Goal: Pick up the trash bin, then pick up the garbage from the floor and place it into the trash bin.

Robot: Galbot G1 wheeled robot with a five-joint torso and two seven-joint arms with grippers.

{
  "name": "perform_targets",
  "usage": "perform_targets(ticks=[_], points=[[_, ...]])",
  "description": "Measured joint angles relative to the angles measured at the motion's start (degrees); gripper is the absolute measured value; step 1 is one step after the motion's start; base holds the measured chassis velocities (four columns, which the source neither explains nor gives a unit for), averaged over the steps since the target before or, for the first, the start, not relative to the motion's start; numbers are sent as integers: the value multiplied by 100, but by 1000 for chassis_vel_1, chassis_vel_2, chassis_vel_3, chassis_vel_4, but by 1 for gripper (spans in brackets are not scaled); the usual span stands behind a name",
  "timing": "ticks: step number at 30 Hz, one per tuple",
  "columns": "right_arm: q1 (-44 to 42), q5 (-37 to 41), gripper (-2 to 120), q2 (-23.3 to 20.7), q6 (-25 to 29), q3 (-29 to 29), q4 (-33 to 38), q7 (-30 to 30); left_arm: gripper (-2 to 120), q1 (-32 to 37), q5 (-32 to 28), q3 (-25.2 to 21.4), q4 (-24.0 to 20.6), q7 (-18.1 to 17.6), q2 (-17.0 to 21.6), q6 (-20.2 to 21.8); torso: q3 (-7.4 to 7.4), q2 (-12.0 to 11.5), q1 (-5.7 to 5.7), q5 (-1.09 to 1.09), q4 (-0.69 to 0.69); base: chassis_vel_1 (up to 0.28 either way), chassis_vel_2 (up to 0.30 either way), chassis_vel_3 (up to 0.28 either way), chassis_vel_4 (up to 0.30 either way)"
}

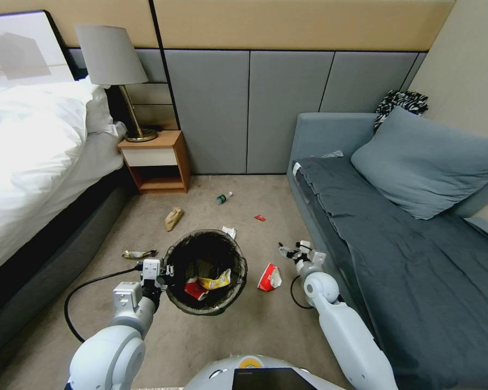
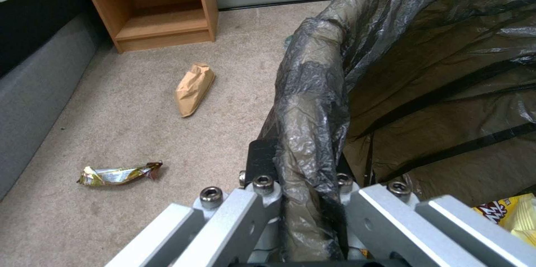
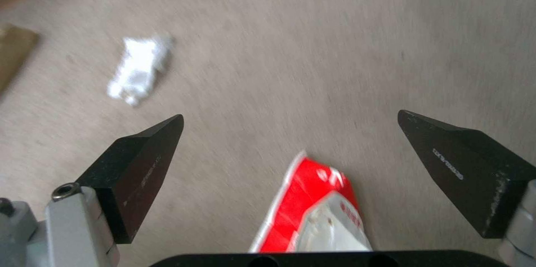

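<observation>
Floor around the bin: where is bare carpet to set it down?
Bare carpet lies in front of the bin, toward the robot, and between the bottle and the sofa. It is crowded left of the bin, by the gold wrapper and tan bag, and right, by the red-and-white wrapper under the right gripper.

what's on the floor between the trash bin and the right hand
A crumpled red-and-white wrapper lies on the carpet between the trash bin and the open right hand, seen in the head view; the right wrist view shows it just below the fingers.
</observation>
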Motion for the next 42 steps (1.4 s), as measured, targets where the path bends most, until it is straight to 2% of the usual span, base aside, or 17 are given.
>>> perform_targets(ticks=[11, 26, 32, 42], points=[[379, -16, 100, 206, 16, -70, -927, -90, 1, 58, 35, 30, -44, -4, -29, 4, -1, 0, 0, 0, 0, 0, 0, 0, 0], [567, -98, 100, 466, 87, -145, -1528, -140, 1, 43, 52, 29, -37, -2, -12, 8, -1, 0, 0, 0, 0, 0, 0, 0, 0], [694, -162, 100, 672, 100, -147, -1990, -29, 1, 12, 53, 27, 22, -1, 18, 8, 0, 0, 0, 0, 0, 0, 0, 0, 0], [781, -302, 100, 797, 117, -138, -2292, 144, 1, -5, 47, 16, 63, 2, 67, 8, 0, 0, 0, 0, 0, 0, 0, 0, 0]])
